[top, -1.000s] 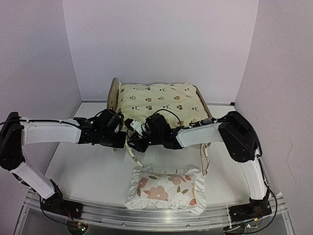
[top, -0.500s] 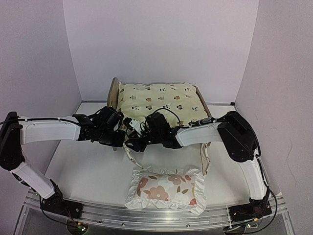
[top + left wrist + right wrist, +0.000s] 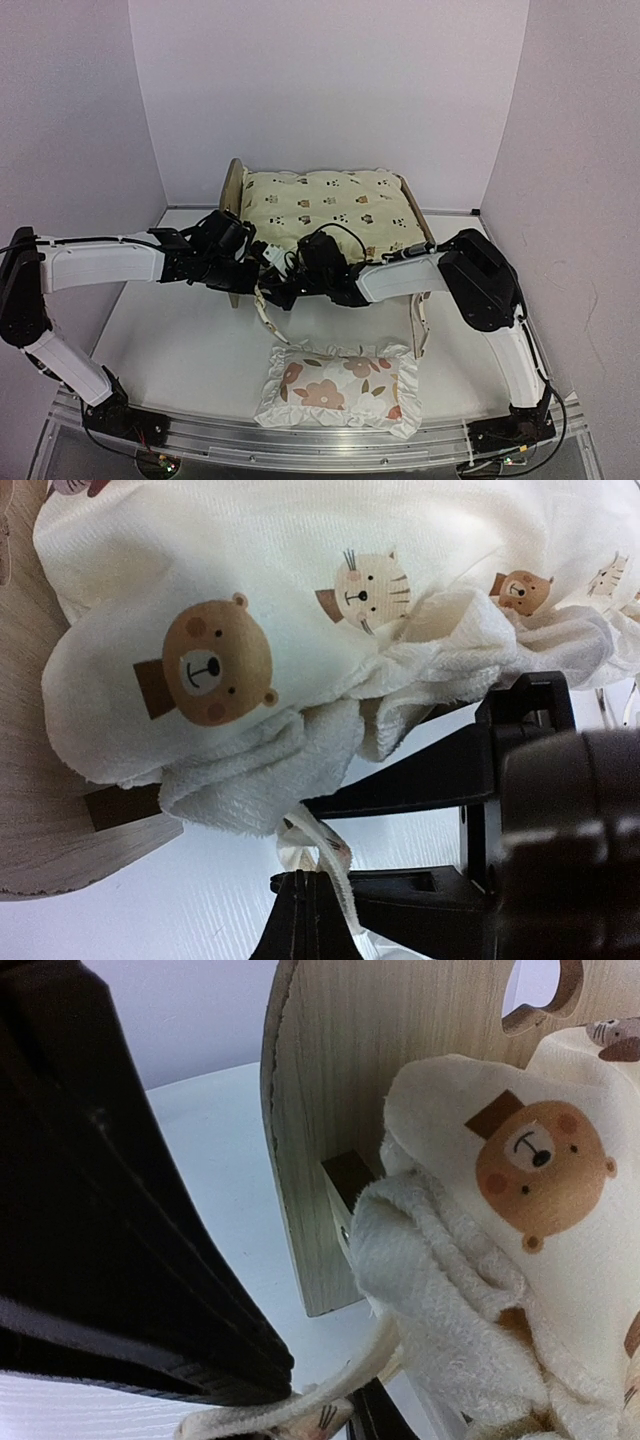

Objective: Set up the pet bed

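Judging halfway: cushion (image 3: 325,205) on pet bed (image 3: 232,190), tie string (image 3: 318,852) pinched by left hand (image 3: 305,905), right hand (image 3: 278,292) partly open, pillow (image 3: 338,385) waiting on counter (image 3: 170,340).

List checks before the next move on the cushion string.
1) cushion lying on bed: ok.
2) left gripper shut: ok.
3) left gripper holding string: cannot tell; the string runs right beside its tips.
4) right gripper open or shut: partly open, closing.
5) string tied off: not ok, it appears to hang loose below the bed corner.
6) pillow clear of both arms: ok, it lies apart at the table's near edge.
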### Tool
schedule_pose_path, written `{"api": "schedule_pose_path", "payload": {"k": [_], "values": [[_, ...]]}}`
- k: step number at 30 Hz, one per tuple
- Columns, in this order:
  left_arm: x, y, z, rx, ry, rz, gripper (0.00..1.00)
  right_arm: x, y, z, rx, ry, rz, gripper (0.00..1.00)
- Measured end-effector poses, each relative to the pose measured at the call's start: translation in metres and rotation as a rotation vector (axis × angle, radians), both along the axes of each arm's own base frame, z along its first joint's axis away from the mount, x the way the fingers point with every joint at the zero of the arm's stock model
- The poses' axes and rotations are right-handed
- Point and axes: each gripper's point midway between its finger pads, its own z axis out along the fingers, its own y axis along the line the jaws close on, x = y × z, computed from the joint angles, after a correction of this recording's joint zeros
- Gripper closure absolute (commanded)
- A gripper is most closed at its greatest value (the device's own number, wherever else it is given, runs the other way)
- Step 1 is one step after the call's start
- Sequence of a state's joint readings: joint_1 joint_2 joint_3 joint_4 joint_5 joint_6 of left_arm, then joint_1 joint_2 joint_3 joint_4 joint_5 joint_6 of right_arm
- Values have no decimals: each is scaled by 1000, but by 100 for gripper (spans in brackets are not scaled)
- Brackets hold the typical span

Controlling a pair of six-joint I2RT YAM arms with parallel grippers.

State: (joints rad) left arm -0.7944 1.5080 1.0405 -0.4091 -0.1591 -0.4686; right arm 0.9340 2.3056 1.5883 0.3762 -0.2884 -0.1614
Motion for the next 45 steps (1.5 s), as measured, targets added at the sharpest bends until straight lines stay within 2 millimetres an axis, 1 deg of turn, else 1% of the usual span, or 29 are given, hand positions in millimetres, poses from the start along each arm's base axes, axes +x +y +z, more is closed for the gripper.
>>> {"api": "schedule_pose_path", "payload": {"k": [3, 6, 8, 10, 11, 14, 17, 20, 24, 27, 30, 33, 37, 41, 45], "values": [[1, 0, -1, 1, 1, 2, 100, -1, 1, 0, 6, 1, 4, 92], [1, 0, -1, 0, 1, 4, 100, 0, 1, 0, 10, 2, 1, 100], [2, 0, 0, -3, -2, 5, 100, 1, 2, 0, 13, 2, -3, 100], [2, 0, 0, -4, -3, 5, 97, 2, 2, 0, 14, -4, -6, 100], [2, 0, 0, -3, -3, 6, 91, 2, 2, -1, 14, -6, -9, 100], [3, 2, 0, 2, -6, 15, 63, 4, 2, -1, 9, -13, -27, 100], [4, 8, -2, 24, -6, 38, 40, 8, 0, -3, 1, -20, -52, 100], [5, 17, -5, 46, 2, 64, 30, 10, -1, -4, -5, -22, -71, 100], [2, 22, -3, 41, 8, 78, 27, 12, -1, -4, -10, -27, -93, 100], [-5, 23, -2, 40, 11, 78, 27, 14, -2, -4, -13, -33, -109, 100], [-17, 21, -3, 36, 17, 67, 31, 16, -3, -6, -19, -28, -129, 100], [-34, 16, -11, 33, 41, 34, 36, 18, -4, -7, -20, -15, -161, 100], [-55, 6, -28, 20, 89, -16, 37, 22, -8, -12, -38, 11, -217, 100], [-61, 3, -39, -12, 113, -26, 41, 25, -10, -13, -52, 26, -264, 100], [-57, -4, -45, -56, 109, -10, 43, 27, -11, -13, -49, 52, -295, 100]]}}
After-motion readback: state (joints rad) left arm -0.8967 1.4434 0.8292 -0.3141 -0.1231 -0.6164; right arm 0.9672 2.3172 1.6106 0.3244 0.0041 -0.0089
